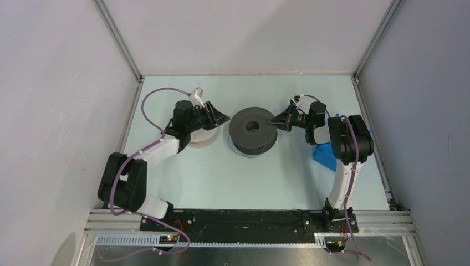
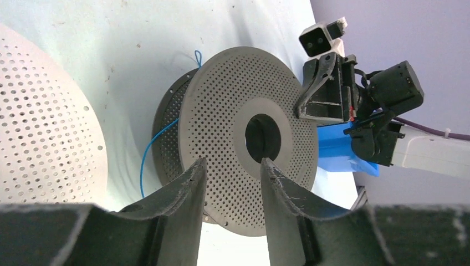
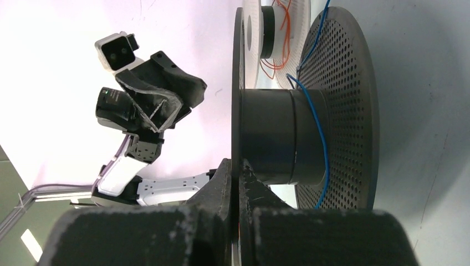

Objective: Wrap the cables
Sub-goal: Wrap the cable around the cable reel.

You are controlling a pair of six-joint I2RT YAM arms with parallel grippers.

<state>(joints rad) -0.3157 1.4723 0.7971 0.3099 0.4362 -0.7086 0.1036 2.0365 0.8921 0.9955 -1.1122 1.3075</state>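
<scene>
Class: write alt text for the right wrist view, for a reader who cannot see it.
The right gripper pinches the rim of a dark grey spool seen edge-on, with a thin blue cable looped around its hub. Behind it, a white spool carries loose reddish cable.

Plenty of bare table (image 1: 221, 183) near the front, between the two arms, and more behind. Dead centre, blocked by the dark spool (image 1: 253, 129). Right rim taken: right gripper (image 1: 272, 121) clamped on the flange. Left side crowded too, with left gripper (image 1: 224, 117), fingers parted, just beside the spool, above the white spool (image 1: 200, 138). Between the flanges, only a narrow slot crossed by blue cable (image 3: 321, 144).
</scene>
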